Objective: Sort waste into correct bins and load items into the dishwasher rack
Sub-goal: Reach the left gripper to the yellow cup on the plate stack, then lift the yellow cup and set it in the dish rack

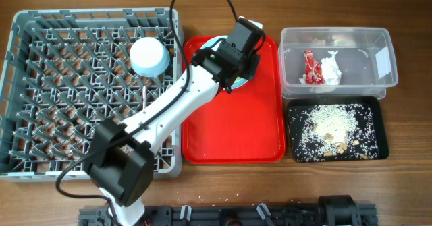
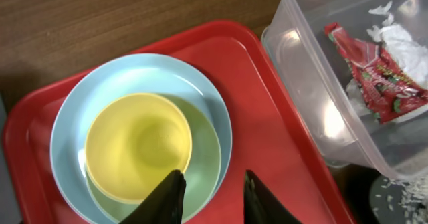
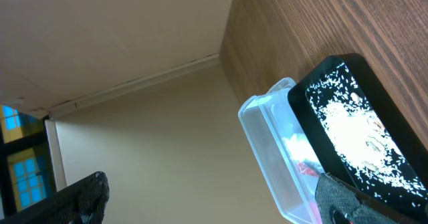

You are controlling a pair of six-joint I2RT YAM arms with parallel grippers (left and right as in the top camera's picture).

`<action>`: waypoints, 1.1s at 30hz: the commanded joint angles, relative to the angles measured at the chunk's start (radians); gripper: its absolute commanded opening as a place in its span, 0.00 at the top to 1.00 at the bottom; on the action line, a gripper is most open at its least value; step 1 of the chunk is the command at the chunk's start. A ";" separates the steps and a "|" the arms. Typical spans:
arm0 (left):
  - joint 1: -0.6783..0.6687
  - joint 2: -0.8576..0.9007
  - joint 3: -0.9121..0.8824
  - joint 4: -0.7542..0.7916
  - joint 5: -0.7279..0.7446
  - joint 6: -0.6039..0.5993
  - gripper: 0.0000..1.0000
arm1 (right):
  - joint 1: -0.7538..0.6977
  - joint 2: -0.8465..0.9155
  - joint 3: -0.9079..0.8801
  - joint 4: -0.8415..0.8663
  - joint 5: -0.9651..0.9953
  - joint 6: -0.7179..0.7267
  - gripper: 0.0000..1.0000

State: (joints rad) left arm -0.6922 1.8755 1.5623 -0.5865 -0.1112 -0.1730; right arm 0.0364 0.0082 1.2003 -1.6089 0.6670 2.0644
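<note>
A brown wooden counter with a fine lengthwise grain fills the ground of the overhead view, lit evenly and without hard shadows. In the tilted right wrist view, a plain beige wall surface meets a second beige plane along a pale trim strip. At the left edge, a window with bright blue panes sits beside a white upright frame strip.

The left arm is showing glossy white links between bulky black joint housings, a thin black cable is arching off its wrist, and the left gripper and right gripper are ending in matte black tapering fingers.
</note>
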 commanded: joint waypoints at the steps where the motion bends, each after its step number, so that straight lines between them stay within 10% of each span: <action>1: -0.002 0.067 0.002 0.047 -0.011 0.066 0.79 | -0.001 0.005 0.002 0.002 0.013 0.007 0.00; 14: 0.007 0.183 0.001 0.112 -0.100 0.069 0.76 | -0.001 0.005 0.002 0.002 0.013 0.007 0.00; 24: 0.042 0.177 0.005 0.057 -0.102 0.068 0.96 | -0.001 0.005 0.002 0.002 0.013 0.007 0.00; 33: 0.333 -0.321 0.138 -0.480 0.339 0.031 0.96 | -0.001 0.005 0.002 0.002 0.013 0.007 0.00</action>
State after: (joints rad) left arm -0.5018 1.6665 1.6825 -0.9661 0.0608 -0.1329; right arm 0.0364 0.0082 1.1999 -1.6089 0.6674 2.0644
